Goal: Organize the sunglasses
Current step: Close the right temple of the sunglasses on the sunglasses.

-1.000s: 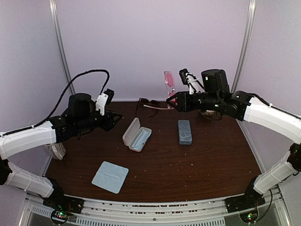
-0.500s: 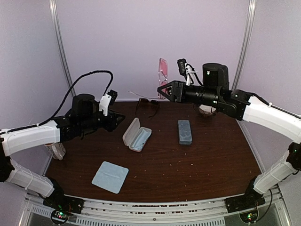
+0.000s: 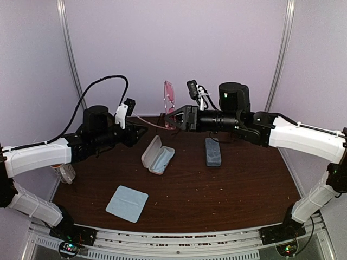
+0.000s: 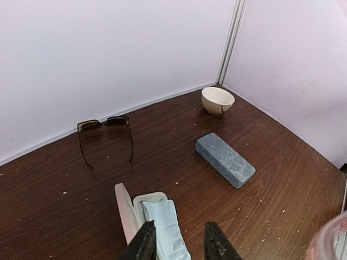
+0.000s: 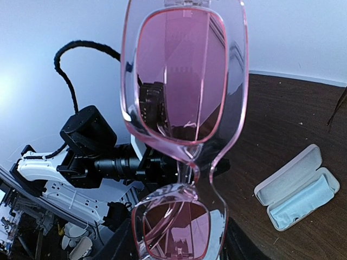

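Observation:
My right gripper (image 3: 176,117) is shut on a pair of sunglasses (image 3: 169,96) with a clear pink frame and pink lenses, held upright in the air over the back of the table. In the right wrist view these sunglasses (image 5: 181,81) fill the frame, the lower lens sitting between the dark fingers (image 5: 115,245). A second pair of sunglasses (image 4: 104,124), dark-framed, lies unfolded by the back wall. My left gripper (image 3: 142,130) (image 4: 179,232) is open and holds nothing. It hovers above the open white case (image 4: 126,208), facing the pink pair.
The open case (image 3: 157,154) holds a folded light-blue cloth (image 4: 165,222). A shut grey-blue case (image 3: 213,151) lies to its right. Another light-blue cloth (image 3: 127,203) lies near the front left. A cream bowl (image 4: 217,100) stands in the back right corner.
My right arm has carried the pink sunglasses leftward, towards the left gripper. The left gripper has lifted slightly and moved right.

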Controlling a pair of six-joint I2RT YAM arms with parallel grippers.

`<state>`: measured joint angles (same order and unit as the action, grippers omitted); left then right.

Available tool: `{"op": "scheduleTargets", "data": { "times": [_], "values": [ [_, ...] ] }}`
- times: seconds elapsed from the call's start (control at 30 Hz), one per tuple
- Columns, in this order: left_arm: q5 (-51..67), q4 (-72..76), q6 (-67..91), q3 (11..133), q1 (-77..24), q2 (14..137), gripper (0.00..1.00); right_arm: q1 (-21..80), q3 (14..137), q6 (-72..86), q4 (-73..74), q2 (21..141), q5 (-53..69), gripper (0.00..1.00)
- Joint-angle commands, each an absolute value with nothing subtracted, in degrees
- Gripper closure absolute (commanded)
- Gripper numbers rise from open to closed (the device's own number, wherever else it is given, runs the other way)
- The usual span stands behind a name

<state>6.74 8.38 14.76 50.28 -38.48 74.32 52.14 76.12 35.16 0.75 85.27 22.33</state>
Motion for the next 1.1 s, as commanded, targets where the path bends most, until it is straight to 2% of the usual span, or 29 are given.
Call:
{"op": "scheduleTargets", "data": {
  "times": [0.0, 1.07],
  "values": [
    [8.37, 14.21, 16.44, 50.64, -38.77, 74.38, 0.68, 53.53, 74.74, 36.89, -2.91, 86.93, 27.61, 0.61],
    [9.56, 18.2, 17.35, 51.57, -38.85, 78.34, 0.68, 53.99, 76.4, 37.54, -3.89, 94.38, 34.54, 0.61]
  ]
}}
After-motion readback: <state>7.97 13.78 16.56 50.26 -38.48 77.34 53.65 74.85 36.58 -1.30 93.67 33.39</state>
